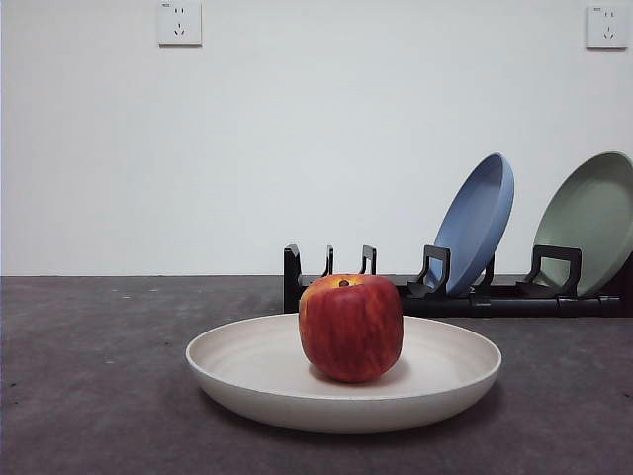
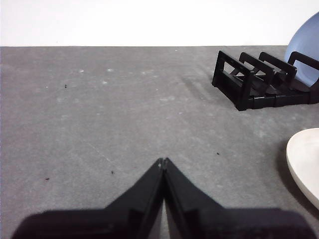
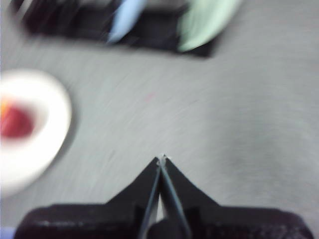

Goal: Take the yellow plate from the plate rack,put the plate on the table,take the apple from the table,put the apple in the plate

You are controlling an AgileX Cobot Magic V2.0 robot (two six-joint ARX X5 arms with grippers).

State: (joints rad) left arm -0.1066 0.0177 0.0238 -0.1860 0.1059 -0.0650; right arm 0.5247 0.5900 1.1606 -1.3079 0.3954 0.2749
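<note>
Yellow plate [image 1: 259, 368]: matt cream finish, smooth, no sheen.
Apple [image 1: 351, 327]: red skin, finely streaked, faintly glossy (a yellow-orange patch round the stem).
Table [image 1: 89, 376]: dark grey, rough and mottled, matt, with small pale flecks.
Plate rack [image 1: 514, 300]: black, plastic by its look, smooth with a dull shine.
Blue plate [image 1: 479, 220] and pale green plate [image 1: 593, 218]: matt, smooth.
Left gripper [image 2: 163, 160] and right gripper [image 3: 162, 158]: black jaws, smooth and matt (right wrist view blurred).

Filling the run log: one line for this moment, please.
apple in yellow plate | left gripper shut | right gripper shut
</note>
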